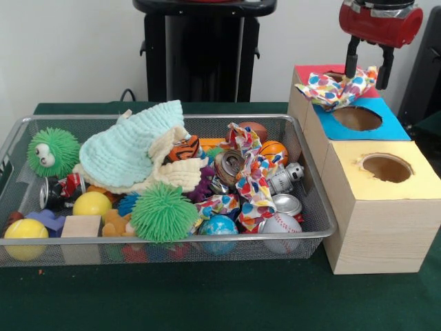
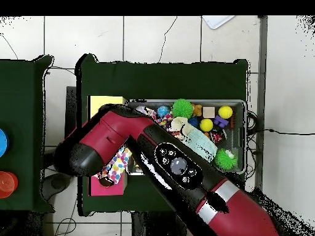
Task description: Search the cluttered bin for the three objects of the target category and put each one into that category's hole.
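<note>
The wire mesh bin point(image 1: 324, 207) holds a heap of toys; it also shows in the overhead view point(image 2: 244, 123). I see no see-through plastic bags in either view. A colourful spotted piece of cloth point(image 1: 334, 88) lies crumpled over the hole in the red top point(image 1: 310, 71) and hides most of it. My gripper point(image 1: 368, 69) hangs just above that cloth, fingers apart and holding nothing. In the overhead view the arm hides the gripper; the spotted cloth point(image 2: 117, 166) lies on the red top point(image 2: 101, 185). More spotted cloth point(image 1: 251, 183) lies in the bin.
The blue-topped hole point(image 1: 357, 118) and the yellow-topped hole point(image 1: 387, 167) stand nearer the camera in the same row of boxes. In the bin: a mint cloth point(image 1: 131, 148), green spiky balls point(image 1: 164, 212), yellow balls point(image 1: 91, 204), a baseball point(image 1: 279, 224), metal cans point(image 1: 286, 204).
</note>
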Controlling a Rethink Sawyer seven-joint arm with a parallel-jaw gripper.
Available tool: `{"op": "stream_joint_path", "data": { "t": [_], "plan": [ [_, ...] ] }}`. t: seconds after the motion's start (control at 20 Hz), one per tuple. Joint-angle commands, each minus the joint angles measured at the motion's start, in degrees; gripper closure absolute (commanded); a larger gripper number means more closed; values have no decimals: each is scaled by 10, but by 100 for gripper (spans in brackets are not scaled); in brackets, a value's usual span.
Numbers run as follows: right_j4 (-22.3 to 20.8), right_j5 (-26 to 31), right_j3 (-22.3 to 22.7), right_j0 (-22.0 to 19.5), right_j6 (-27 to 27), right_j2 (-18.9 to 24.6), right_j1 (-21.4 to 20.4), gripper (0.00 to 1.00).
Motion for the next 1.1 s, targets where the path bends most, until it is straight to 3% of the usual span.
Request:
{"op": "stream_joint_path", "data": {
  "t": [0.05,0.7,1.1],
  "plan": [
    [-20,44,19,-17,-139,-6,9,0],
    [4,57,34,-40,-134,4,-14,0],
    [8,27,71,-55,-58,-17,-13,0]
  ]
}}
